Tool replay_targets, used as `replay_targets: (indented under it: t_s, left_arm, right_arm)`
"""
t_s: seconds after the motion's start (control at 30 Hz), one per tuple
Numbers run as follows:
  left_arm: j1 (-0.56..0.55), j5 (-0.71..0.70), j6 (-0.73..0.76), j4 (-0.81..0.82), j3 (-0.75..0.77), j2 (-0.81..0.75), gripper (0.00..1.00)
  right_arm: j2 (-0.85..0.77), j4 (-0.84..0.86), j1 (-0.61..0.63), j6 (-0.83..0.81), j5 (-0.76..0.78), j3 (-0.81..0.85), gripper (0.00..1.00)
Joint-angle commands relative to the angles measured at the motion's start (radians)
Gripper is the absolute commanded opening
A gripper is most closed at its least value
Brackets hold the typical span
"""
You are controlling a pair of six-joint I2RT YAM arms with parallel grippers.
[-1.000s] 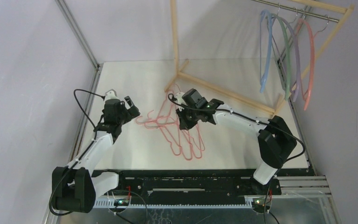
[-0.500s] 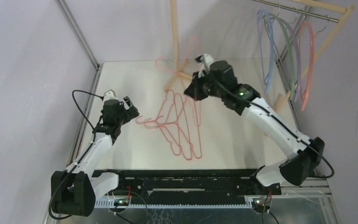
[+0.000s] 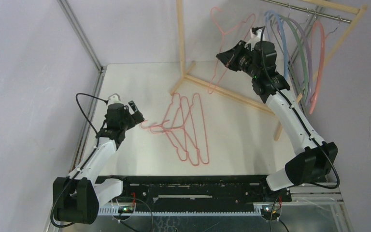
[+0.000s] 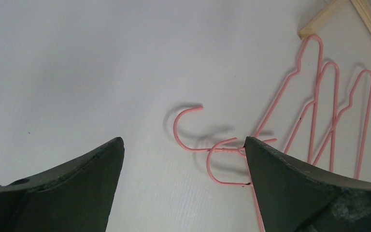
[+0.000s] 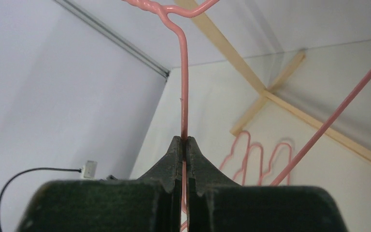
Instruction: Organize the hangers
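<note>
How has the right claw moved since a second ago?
Yes: the right claw, gripping a pink hanger, rose from the table toward the metal rail.

Place: robotics lab, a test cell.
Enclosure: plain lilac walls [image 3: 29, 58]; aluminium post [image 3: 79, 34] running up the corner.
Bench: white table [image 3: 241, 145].
Rig: two arms [image 3: 99, 152] bolted to a black rail [image 3: 198, 186] at the near edge; exposed cable [image 3: 84, 108]; green status lights [image 3: 125, 209].
Props: raw wooden rack [image 3: 180, 38]; hangers [image 3: 186, 128] flat on the table.
</note>
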Motion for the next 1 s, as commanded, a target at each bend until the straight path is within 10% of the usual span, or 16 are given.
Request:
replay_targets:
  t_s: [0.0, 0.97]
  left_arm:
    - [0.006, -0.014, 0.014, 0.015, 0.041, -0.018, 1.00]
    - [0.007, -0.012, 0.023, 0.014, 0.048, -0.007, 1.00]
  right_arm:
    - [-0.024, 0.155, -0.043, 0.087, -0.062, 0.057, 0.00]
    - [-0.011, 0.189, -0.202, 0.076, -0.009, 0.078, 0.00]
